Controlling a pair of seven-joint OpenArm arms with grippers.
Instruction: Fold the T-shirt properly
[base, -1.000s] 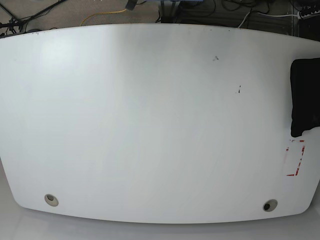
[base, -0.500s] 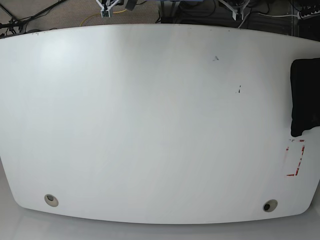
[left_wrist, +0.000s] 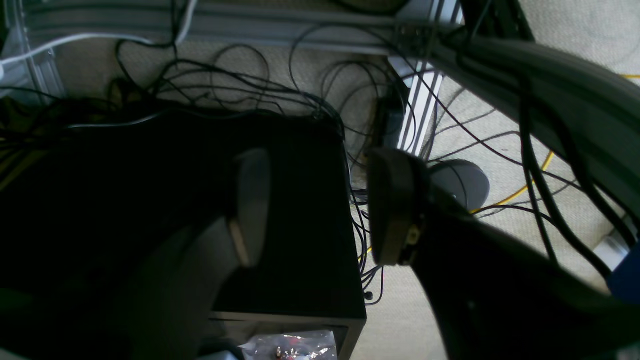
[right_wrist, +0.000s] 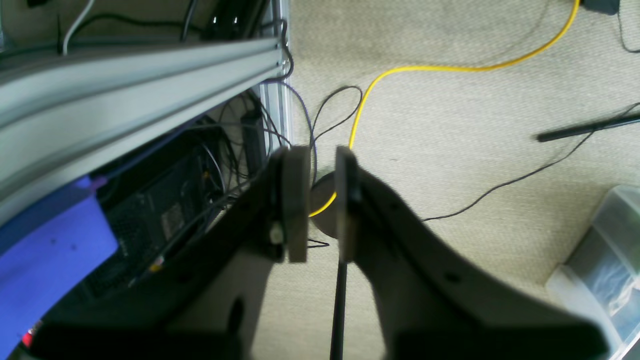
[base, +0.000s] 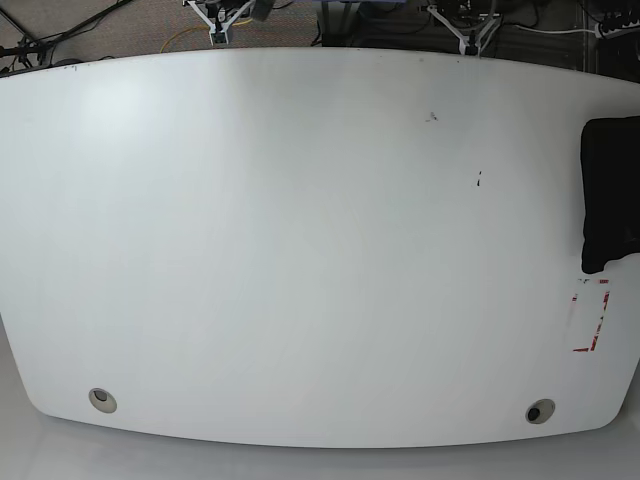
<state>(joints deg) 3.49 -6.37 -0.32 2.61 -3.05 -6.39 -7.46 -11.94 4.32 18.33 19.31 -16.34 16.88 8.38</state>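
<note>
Beside your right gripper (right_wrist: 317, 200), whose jaws stand narrowly apart on nothing, a clear plastic bin (right_wrist: 600, 265) sits with blurred contents. Your left gripper (left_wrist: 320, 205) stands part open and empty. Well apart from both, the T-shirt (base: 612, 195) lies as a compact black bundle at the white table's (base: 300, 250) edge.

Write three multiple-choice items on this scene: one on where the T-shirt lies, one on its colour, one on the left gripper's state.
1. Where is the T-shirt on the table in the base view?
A. centre
B. right edge
C. near left corner

2. Its colour?
A. black
B. white
C. red

3. The left gripper?
A. shut on cloth
B. shut, empty
C. open, empty

Answers: 1 B, it lies cut off by the frame's right border. 2 A, plain black cloth. 3 C, the wrist view shows a medium gap with floor cables beyond.
</note>
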